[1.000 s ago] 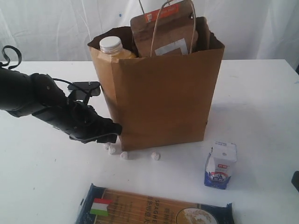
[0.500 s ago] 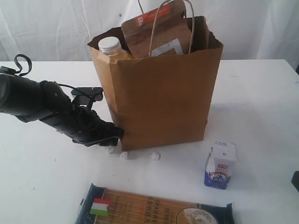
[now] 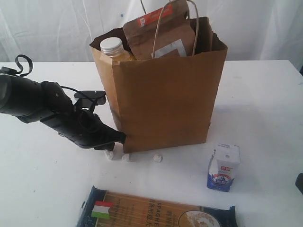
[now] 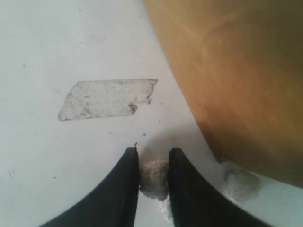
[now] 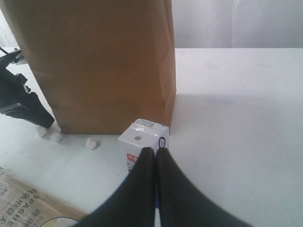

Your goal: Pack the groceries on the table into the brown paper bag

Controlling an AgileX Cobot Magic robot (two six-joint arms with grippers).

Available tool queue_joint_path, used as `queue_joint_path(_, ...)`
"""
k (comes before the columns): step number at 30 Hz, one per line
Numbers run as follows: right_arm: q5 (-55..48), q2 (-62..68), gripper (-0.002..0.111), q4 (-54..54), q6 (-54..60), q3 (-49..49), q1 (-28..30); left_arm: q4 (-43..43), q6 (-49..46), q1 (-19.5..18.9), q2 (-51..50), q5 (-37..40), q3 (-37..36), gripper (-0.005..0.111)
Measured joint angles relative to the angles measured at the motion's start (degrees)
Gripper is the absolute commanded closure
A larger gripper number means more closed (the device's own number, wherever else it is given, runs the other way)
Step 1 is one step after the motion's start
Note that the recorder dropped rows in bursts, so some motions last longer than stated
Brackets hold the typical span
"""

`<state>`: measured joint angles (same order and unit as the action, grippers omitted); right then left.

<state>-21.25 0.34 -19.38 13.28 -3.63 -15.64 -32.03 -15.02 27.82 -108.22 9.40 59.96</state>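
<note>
Narrowing from wide open, the black left gripper (image 4: 153, 160) pinches a tiny white lump (image 4: 154, 177), no grocery, at the seven o'clock corner of the tall brown kraft paper bag (image 3: 165, 104), leaving the white-blue carton (image 3: 223, 166) at four o'clock and the dark-blue spaghetti pack (image 3: 156, 210) at six unpacked.

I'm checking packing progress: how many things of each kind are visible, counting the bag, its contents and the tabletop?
Paper bag: 1
Groceries showing in the bag (pouch, bottle): 2
Groceries on the table (carton, spaghetti pack): 2
White lumps: 4
Total: 9
</note>
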Motion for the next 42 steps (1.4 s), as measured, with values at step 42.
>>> queue_joint_path(42, 0.0, 0.0, 0.108, 0.0, 0.0, 0.0, 0.0, 12.3, -0.2, -9.7, 33.4, 13.6, -0.3, 0.107)
